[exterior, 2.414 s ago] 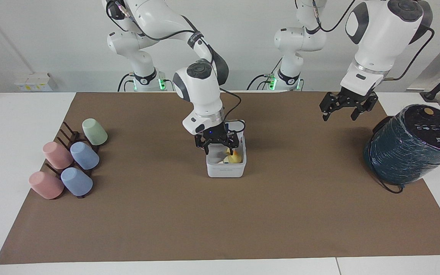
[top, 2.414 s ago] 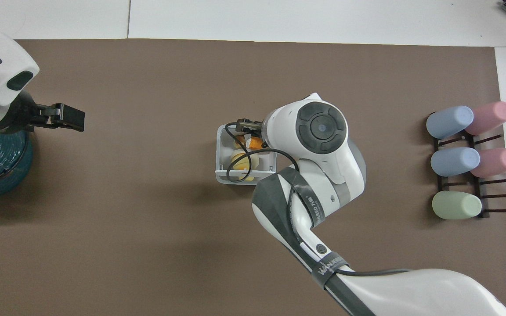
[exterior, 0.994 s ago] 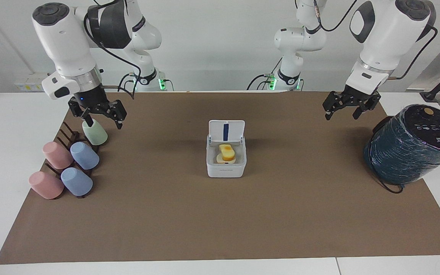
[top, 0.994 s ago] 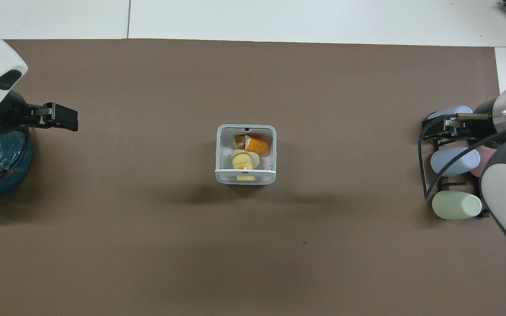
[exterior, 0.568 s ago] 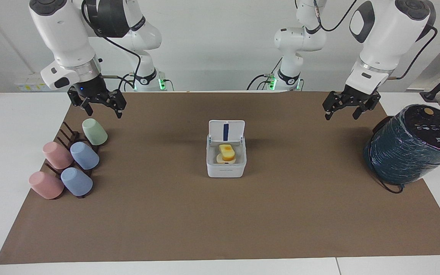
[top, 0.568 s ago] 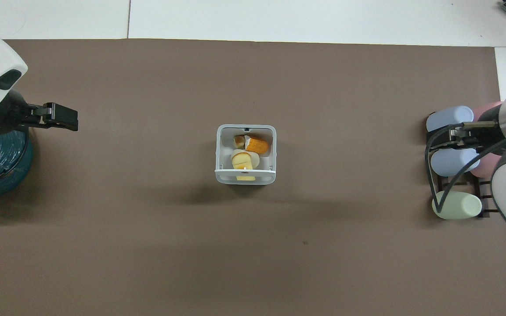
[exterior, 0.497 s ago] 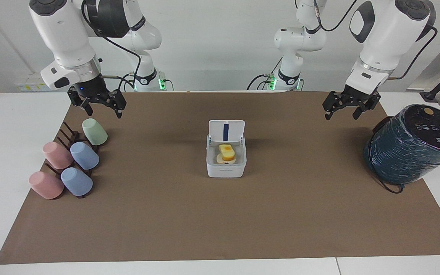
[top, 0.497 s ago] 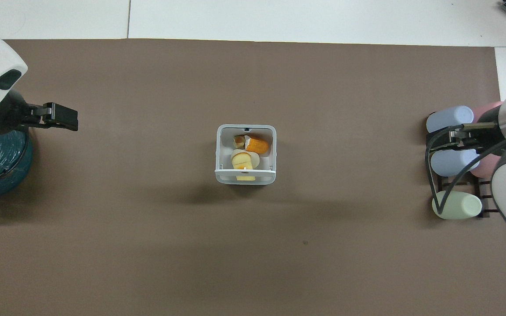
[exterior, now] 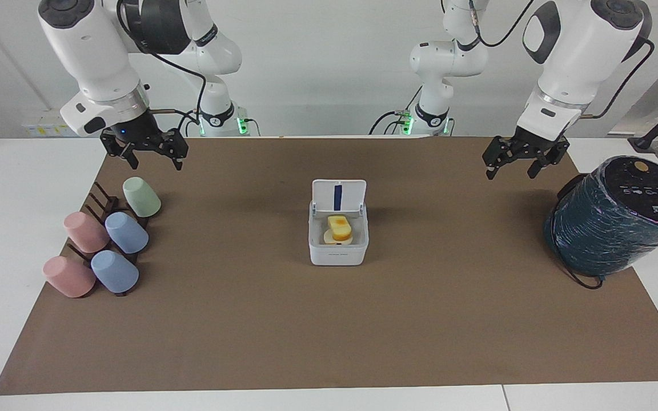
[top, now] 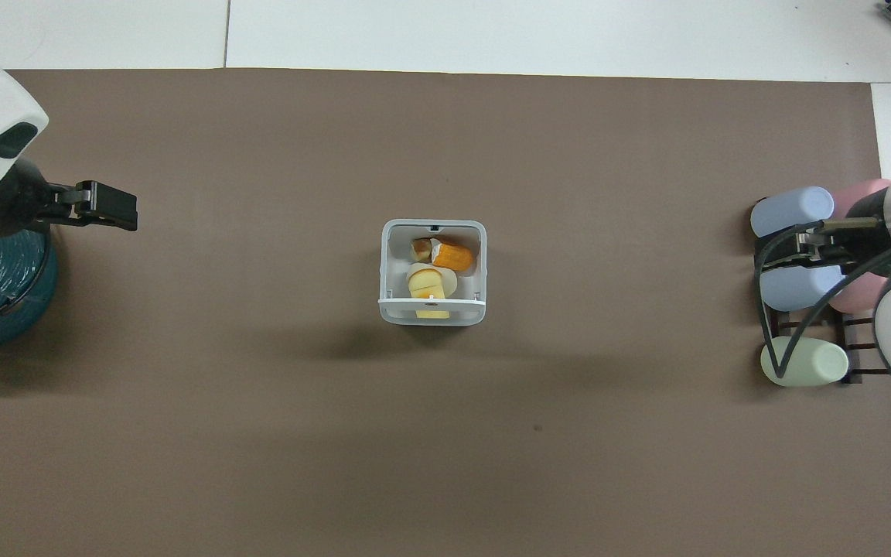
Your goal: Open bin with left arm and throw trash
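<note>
The bin point(exterior: 337, 254) is a small white square box in the middle of the brown mat. Its hinged lid point(exterior: 338, 196) stands upright, showing a blue stripe inside. The trash lies in the bin point(top: 385, 263): an orange lump point(top: 455, 254), a pale yellow slab point(top: 424, 286) and a cream piece under it point(exterior: 327, 237). My left gripper point(exterior: 510, 170) hangs open and empty above the mat beside the teal cylinder. Over the mat's edge by the cup rack, my right gripper point(exterior: 155, 162) is open and empty too.
A big dark teal cylinder point(exterior: 620, 214) stands at the left arm's end of the table. Several pastel cups point(exterior: 106, 240) lie on a dark rack at the right arm's end. In the overhead view the right gripper point(top: 790, 251) covers part of that rack.
The right gripper has left the bin and swung to the cup rack end; it now hovers high above the cups, barely moving. The left arm has not moved.
</note>
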You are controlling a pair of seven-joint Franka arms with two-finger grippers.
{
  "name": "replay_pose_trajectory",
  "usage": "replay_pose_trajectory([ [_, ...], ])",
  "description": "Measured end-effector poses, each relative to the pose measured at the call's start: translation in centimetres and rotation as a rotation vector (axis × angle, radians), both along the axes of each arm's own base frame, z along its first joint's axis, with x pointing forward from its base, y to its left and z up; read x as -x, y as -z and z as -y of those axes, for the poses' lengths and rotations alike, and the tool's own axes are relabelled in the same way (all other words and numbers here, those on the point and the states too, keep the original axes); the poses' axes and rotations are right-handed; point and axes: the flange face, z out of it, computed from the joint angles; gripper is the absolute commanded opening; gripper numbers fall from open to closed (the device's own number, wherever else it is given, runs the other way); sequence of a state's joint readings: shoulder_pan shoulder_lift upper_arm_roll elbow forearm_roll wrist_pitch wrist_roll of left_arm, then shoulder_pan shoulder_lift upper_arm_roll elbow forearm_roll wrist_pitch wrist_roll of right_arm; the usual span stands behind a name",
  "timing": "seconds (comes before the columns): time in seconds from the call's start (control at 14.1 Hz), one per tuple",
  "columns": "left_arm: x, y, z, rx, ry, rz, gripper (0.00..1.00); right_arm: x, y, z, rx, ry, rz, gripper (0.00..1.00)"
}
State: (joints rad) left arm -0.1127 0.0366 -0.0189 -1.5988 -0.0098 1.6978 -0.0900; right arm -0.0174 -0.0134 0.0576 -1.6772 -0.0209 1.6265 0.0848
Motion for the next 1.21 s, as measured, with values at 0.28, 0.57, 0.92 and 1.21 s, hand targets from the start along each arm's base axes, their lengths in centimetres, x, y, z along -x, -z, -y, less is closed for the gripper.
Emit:
replay_pose_trajectory([
  [0.28, 0.0, 0.0, -0.01, 0.0, 0.0, 0.0, 1.0, 0.02, 0.0, -0.52, -0.001, -0.009, 0.0, 1.0],
  [0.57, -0.01, -0.01, -0.03, 0.0, -0.001, 0.001, 1.0, 0.03, 0.0, -0.72, -0.001, -0.013, 0.0, 1.0],
  [0.92, -0.02, -0.02, -0.05, 0.0, -0.001, 0.002, 1.0, 0.03, 0.0, -0.72, -0.001, -0.013, 0.0, 1.0],
  [1.21, -0.04, -0.03, -0.06, 0.0, -0.001, 0.003, 1.0, 0.03, 0.0, -0.72, -0.001, -0.013, 0.0, 1.0],
])
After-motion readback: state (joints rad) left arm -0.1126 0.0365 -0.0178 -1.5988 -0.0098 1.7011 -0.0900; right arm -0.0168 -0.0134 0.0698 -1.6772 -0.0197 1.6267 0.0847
